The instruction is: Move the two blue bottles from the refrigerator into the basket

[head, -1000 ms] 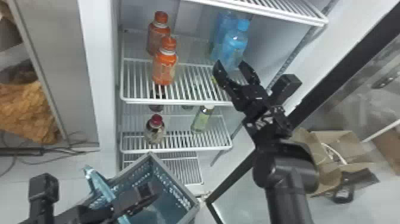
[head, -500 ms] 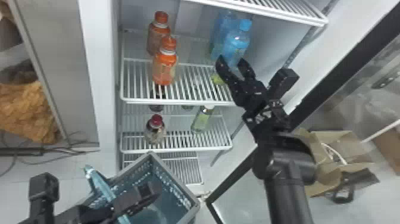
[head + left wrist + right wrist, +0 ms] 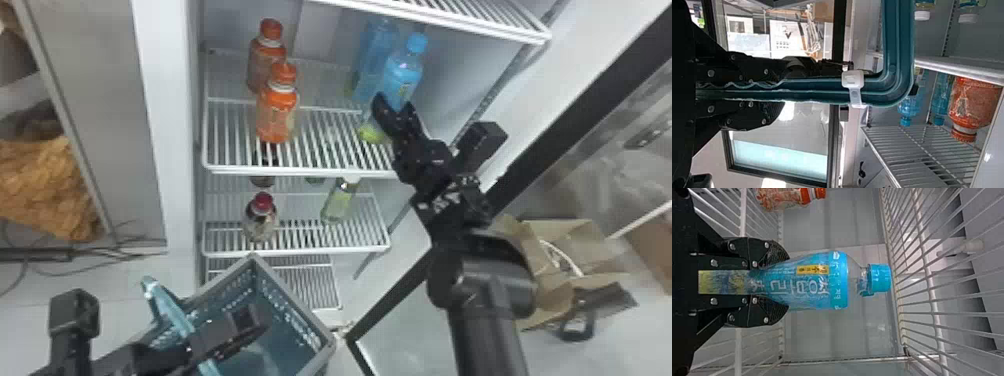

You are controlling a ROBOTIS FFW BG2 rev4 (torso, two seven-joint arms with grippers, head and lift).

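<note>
In the head view my right gripper [image 3: 394,112] is at the nearer blue bottle [image 3: 402,75], on the upper refrigerator shelf. The right wrist view has the right gripper [image 3: 783,282] shut on the blue bottle [image 3: 809,282], a finger on each side of its lower part, cap pointing away. Just behind and left of it stands the other blue bottle [image 3: 378,50]. At lower left, the left gripper [image 3: 227,337] is over the grey-blue basket [image 3: 295,312]. In the left wrist view the left gripper [image 3: 779,90] is shut on the basket's teal handle [image 3: 817,90].
Two orange bottles [image 3: 277,112] stand on the left of the wire shelf [image 3: 300,171]. A red-capped bottle [image 3: 261,220] and a pale green bottle [image 3: 339,200] are one shelf down. The open door and a cardboard box [image 3: 560,235] are at the right.
The right gripper's fingers have closed around the nearer blue bottle, whose cap has shifted slightly to the right. The left arm has barely moved.
</note>
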